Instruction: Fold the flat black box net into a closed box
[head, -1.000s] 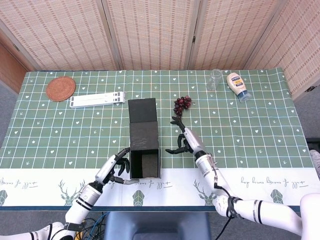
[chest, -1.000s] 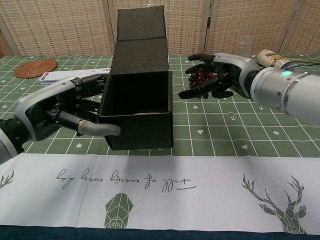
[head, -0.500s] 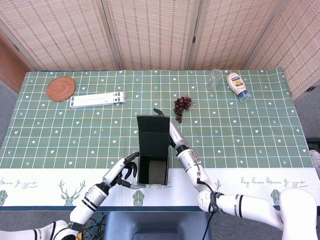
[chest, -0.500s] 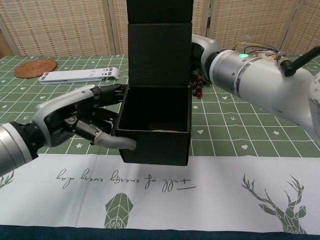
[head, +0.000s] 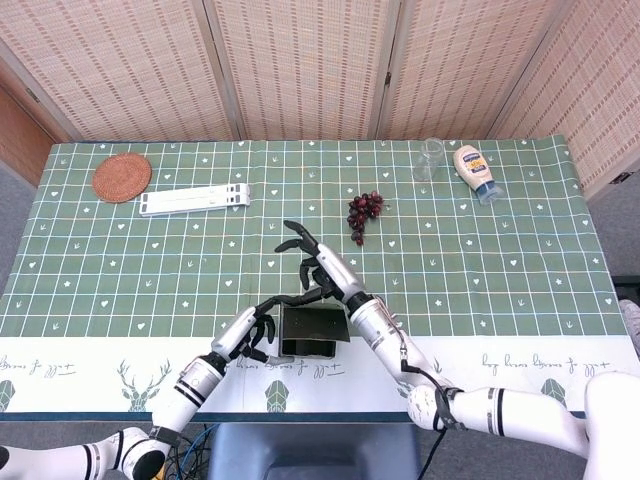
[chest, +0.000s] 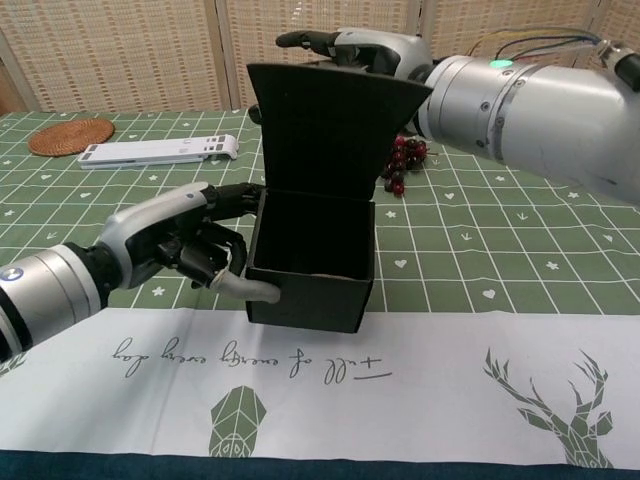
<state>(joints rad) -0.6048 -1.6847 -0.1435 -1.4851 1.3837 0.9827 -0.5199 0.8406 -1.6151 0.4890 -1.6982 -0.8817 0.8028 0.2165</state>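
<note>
box near table edge | left robot hand grips side | right robot hand on lid

box: matt black card | tablecloth: smooth printed cloth | coaster: woven

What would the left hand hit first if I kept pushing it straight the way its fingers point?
The black box. The left hand already rests against the box's left wall, its fingers pointing across toward the robot's right, so nothing else lies between; going on would likely shove the box sideways.
</note>
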